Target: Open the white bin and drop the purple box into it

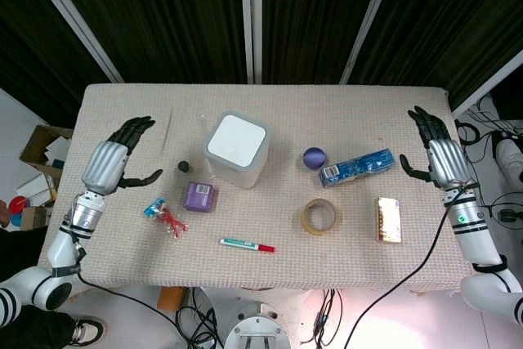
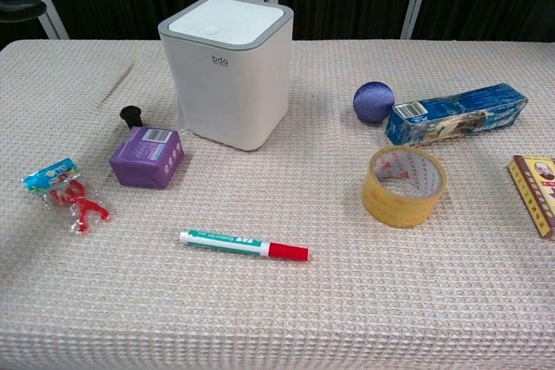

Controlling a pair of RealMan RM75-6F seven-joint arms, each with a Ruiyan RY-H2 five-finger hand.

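— White square plastic bin (image 2: 227, 71) with its grey-rimmed lid down, mid-table. Where's the small purple cardboard box (image 2: 146, 157)?
— Just beside the bin's front-left corner, flat on the beige woven tablecloth (image 1: 270, 271), a small black knob (image 2: 131, 115) right behind it.
— And the hands?
— Left hand (image 1: 122, 157) hovers near the table's left edge, fingers spread, holding nothing. Right hand (image 1: 435, 155) does likewise at the right edge, well apart from the box.
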